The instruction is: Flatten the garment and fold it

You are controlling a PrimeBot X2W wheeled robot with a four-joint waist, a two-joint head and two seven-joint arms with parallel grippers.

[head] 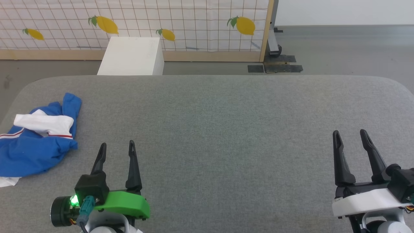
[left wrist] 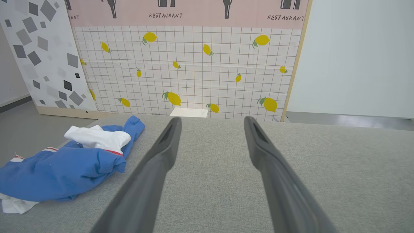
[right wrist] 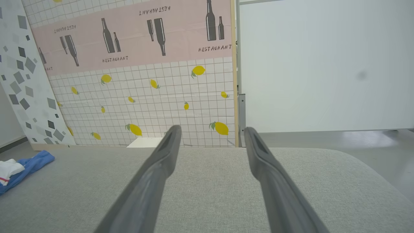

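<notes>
Blue jersey (head: 32, 152) crumpled at table's (head: 226, 129) left edge, lettering not legible, left gripper (head: 117, 150) and right gripper (head: 351, 137) spread, empty, backdrop panel (left wrist: 194, 14) reads "RESTAURANT".

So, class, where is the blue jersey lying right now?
The garment lies crumpled at the left edge of the grey table in the head view, just left of the left gripper, whose jaws stand open and empty.
</notes>
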